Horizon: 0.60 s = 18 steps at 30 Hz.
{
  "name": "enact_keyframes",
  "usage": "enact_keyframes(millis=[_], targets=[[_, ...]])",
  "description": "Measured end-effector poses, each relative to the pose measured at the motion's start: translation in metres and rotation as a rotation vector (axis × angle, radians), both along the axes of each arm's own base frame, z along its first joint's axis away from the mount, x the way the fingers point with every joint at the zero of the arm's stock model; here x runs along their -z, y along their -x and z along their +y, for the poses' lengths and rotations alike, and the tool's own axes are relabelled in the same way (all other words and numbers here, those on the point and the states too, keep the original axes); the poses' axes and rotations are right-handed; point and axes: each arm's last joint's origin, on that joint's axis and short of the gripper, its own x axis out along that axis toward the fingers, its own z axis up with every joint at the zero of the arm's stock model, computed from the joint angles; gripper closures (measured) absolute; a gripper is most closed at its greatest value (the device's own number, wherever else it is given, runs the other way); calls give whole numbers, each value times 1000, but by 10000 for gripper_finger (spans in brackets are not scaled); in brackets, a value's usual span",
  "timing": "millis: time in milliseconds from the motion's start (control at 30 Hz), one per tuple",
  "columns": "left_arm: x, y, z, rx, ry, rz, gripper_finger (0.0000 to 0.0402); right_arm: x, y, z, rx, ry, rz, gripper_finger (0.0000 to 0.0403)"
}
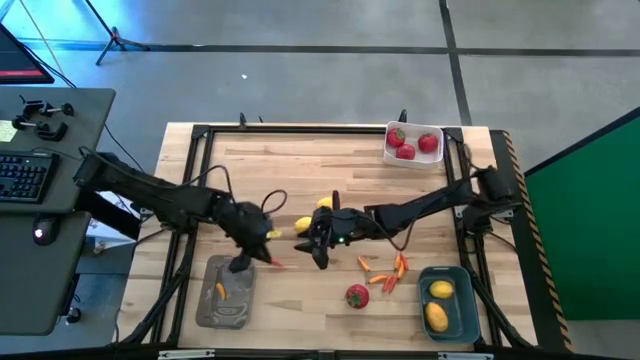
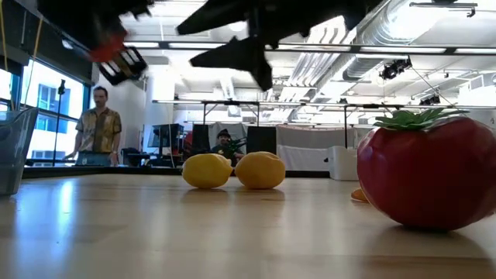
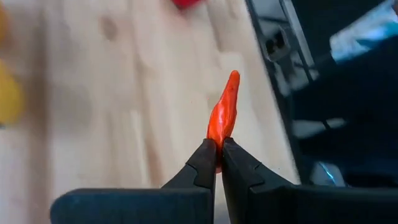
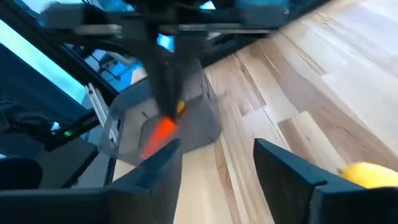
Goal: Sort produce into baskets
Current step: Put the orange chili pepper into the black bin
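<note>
My left gripper [image 1: 268, 254] is shut on a thin orange-red pepper [image 3: 225, 112], above the table just right of the flat grey tray [image 1: 225, 292]. One orange pepper [image 1: 220, 290] lies in that tray. My right gripper [image 1: 320, 250] is open and empty above the table's middle, next to two lemons [image 1: 303, 225]. Its fingers also show in the right wrist view [image 4: 217, 165]. A few peppers [image 1: 385, 270] and a red fruit [image 1: 357, 295] lie on the wood to its right. The blue-teal basket [image 1: 460, 320] holds a lemon and a mango. The white basket [image 1: 440, 157] holds three red fruits. My left gripper pinches one end of the pepper [image 3: 217, 160] between its two fingertips. The rest of the pepper sticks out past the fingers along their line. The pepper is lifted clear of the table, as the low view [image 2: 108, 50] shows.
Black frame rails run round the table [image 1: 300, 160]. A desk with a keyboard [image 1: 25, 175] stands off the left side. In the low view a person [image 2: 97, 128] stands in the room behind. Bare wood lies at the far left of the table.
</note>
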Motion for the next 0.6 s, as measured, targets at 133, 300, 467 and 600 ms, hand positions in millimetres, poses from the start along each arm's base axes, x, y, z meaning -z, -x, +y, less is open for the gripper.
enact_keyframes(millis=[133,300,467,600], targets=[[-10,19,-19,-4,32,67,401,-6,17,-3,8,32,141,206],[-17,52,-33,-116,5,158,401,-8,34,-1,29,49,280,206],[-16,82,-41,-219,-19,290,401,-3,42,6,40,16,367,206],[-11,96,-48,-277,-63,375,401,1,49,15,68,-36,438,206]])
